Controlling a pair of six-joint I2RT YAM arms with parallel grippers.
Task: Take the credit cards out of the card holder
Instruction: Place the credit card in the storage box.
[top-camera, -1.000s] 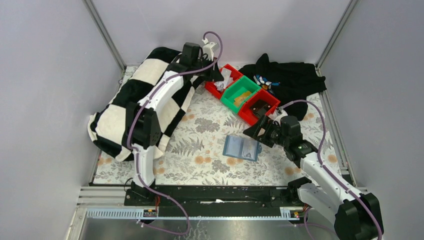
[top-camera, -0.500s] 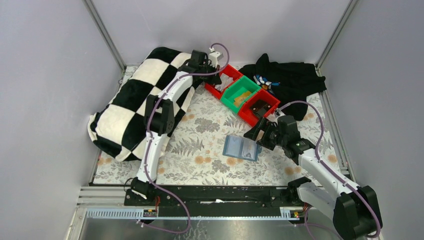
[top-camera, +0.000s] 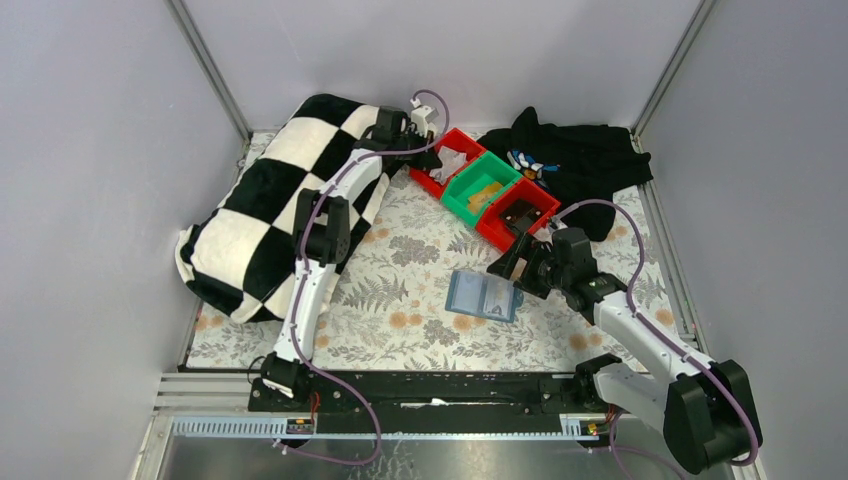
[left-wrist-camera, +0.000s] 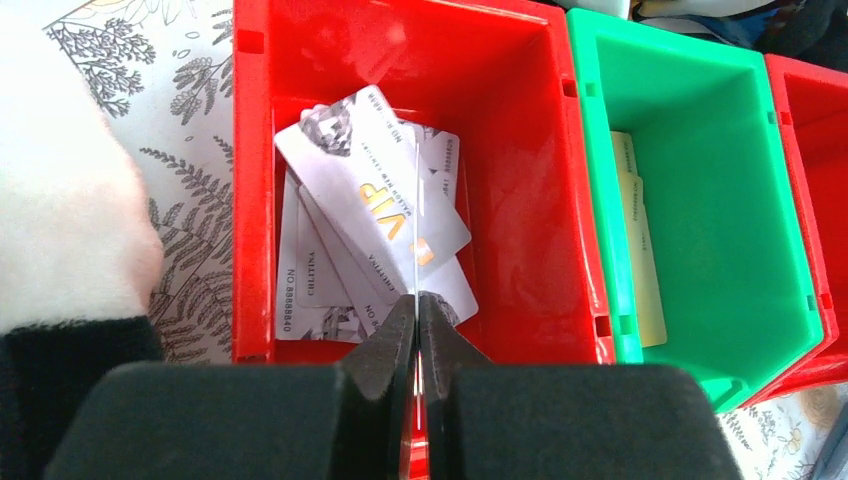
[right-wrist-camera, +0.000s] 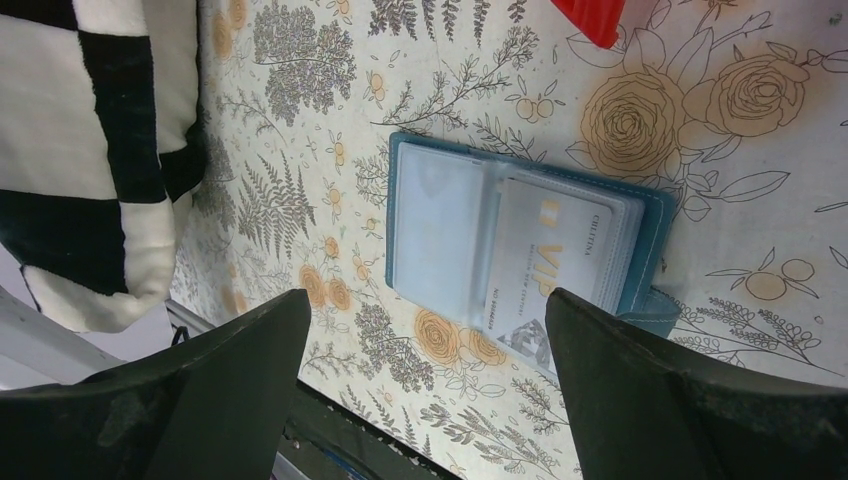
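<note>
The teal-blue card holder (top-camera: 483, 295) lies open on the floral mat, also in the right wrist view (right-wrist-camera: 440, 225). A pale credit card (right-wrist-camera: 545, 262) with gold print sits in its right pocket and sticks out at the near end. My right gripper (top-camera: 516, 266) hangs open just above the holder's right side, its jaws wide apart (right-wrist-camera: 428, 300). My left gripper (top-camera: 428, 150) is over the far red bin (left-wrist-camera: 520, 200), shut on a thin credit card (left-wrist-camera: 416, 250) seen edge-on. Several pale cards (left-wrist-camera: 345, 225) lie in that bin.
A green bin (top-camera: 482, 190) with yellowish cards and a second red bin (top-camera: 520, 215) stand beside the first. A black-and-white chequered blanket (top-camera: 265, 200) fills the left. A black cloth (top-camera: 575, 160) lies at the back right.
My left arm has stretched out and carried its gripper down over the far red bin. The right gripper has shifted slightly towards the holder and stays open.
</note>
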